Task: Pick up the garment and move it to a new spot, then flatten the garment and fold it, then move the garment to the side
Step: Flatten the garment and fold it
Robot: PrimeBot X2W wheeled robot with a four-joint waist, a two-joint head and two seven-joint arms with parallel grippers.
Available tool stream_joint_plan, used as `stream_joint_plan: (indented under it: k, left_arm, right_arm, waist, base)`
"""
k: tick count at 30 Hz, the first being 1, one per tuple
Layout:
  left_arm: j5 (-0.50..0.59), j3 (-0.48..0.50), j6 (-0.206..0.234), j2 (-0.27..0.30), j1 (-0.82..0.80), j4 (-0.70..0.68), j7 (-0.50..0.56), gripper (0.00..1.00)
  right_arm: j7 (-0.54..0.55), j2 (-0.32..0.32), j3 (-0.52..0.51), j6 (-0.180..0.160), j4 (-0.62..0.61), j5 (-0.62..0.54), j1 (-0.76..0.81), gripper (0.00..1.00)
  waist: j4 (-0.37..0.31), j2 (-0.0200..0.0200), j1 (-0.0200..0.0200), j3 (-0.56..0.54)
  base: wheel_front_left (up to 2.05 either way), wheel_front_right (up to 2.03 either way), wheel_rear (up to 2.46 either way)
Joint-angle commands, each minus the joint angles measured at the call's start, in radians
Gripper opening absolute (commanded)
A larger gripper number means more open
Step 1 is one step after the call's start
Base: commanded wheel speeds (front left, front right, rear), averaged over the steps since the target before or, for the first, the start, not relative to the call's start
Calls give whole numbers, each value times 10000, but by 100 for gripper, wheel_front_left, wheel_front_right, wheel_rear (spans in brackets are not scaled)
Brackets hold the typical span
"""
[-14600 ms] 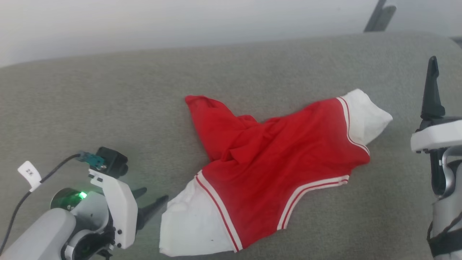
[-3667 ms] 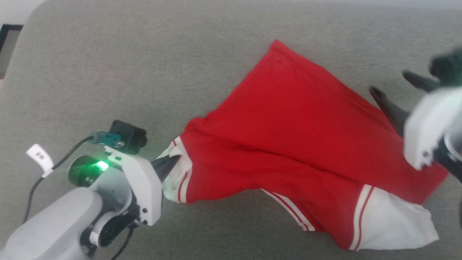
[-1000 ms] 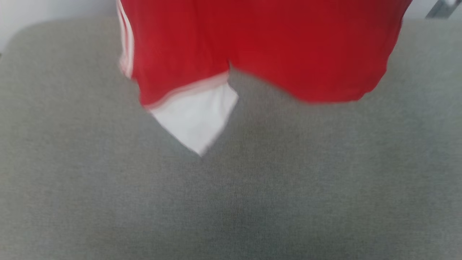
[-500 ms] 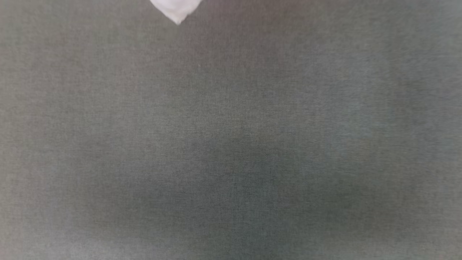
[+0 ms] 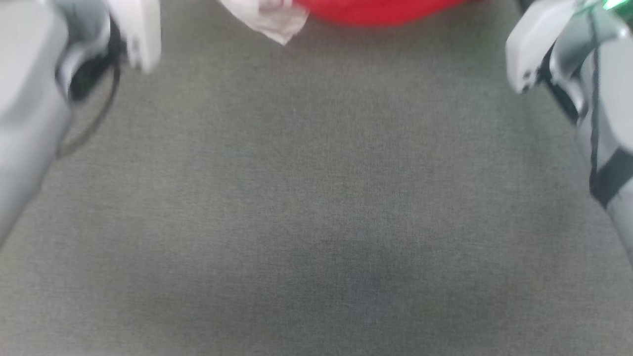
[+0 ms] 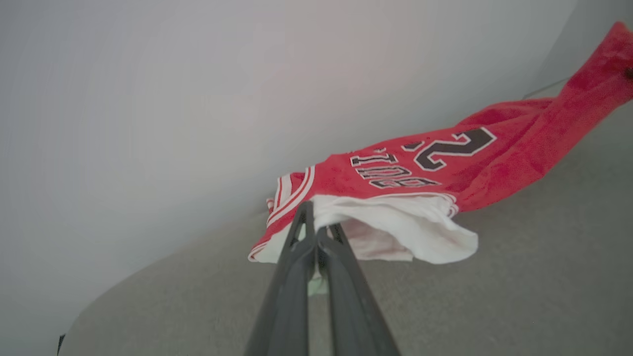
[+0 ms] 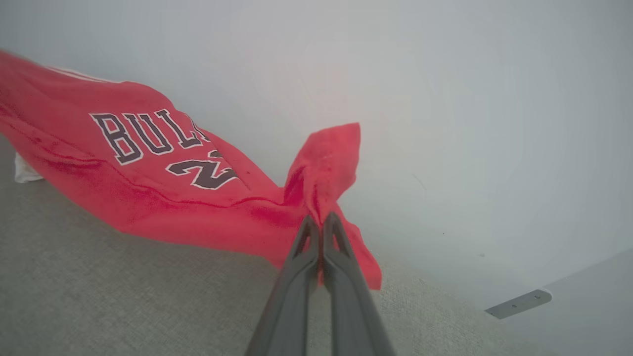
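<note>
The garment is a red jersey with white sleeves and dark lettering, stretched between both grippers above the grey surface. My left gripper is shut on its white-sleeved end, beside the striped trim. My right gripper is shut on a bunched red corner of the garment. In the head view, just a red bulge of the garment and a white sleeve tip show at the top edge. The left arm's pale wrist and the right arm's pale wrist flank them, fingers out of frame.
A grey fabric surface spreads under both arms. A pale wall stands behind it. A small metal bracket sits at the wall's foot in the right wrist view.
The head camera has kept shifting. Half a second ago just a white sleeve tip showed at the top; now both arms' wrists and the red lower edge have come into the picture.
</note>
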Motion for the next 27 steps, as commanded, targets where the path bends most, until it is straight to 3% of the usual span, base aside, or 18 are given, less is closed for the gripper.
stream_joint_plan:
  k: [1,5,8,12,13,21,27]
  left_arm:
    - [-652,-242,17,411,846,-697,557,0]
    - [-1427,-435,57,1113,2071,-1650,1337,0]
    - [-1729,-594,463,1505,2947,-2686,1759,0]
    - [-2133,-742,1373,2247,4147,-4424,2147,0]
    - [-2133,-742,1373,2247,4147,-4424,2147,0]
    - [-2544,-1164,3421,3859,6191,-8122,2701,0]
    - [-2751,-1516,4692,4745,7293,-9992,2989,0]
  right_arm:
    - [187,-315,444,-14,-425,726,720,0]
    - [543,-890,887,-14,-1391,1834,1793,0]
    - [953,-1398,1150,-14,-2266,2546,2762,0]
    - [1435,-2065,1142,-14,-3540,3328,4087,0]
    - [1435,-2065,1142,-14,-3540,3328,4087,0]
    - [2290,-3107,538,-14,-5892,4159,6930,0]
    - [3210,-3630,157,-14,-7658,4721,8994,0]
  waist:
    - [96,0,0,-547]
    - [170,0,0,-1012]
    - [247,0,0,-1322]
    - [329,0,0,-1612]
    - [329,0,0,-1612]
    - [492,0,0,-1886]
    - [544,0,0,-1932]
  base:
    - [0,0,0]
    - [0,0,0]
    - [0,0,0]
    - [0,0,0]
    - [0,0,0]
    - [0,0,0]
    - [0,0,0]
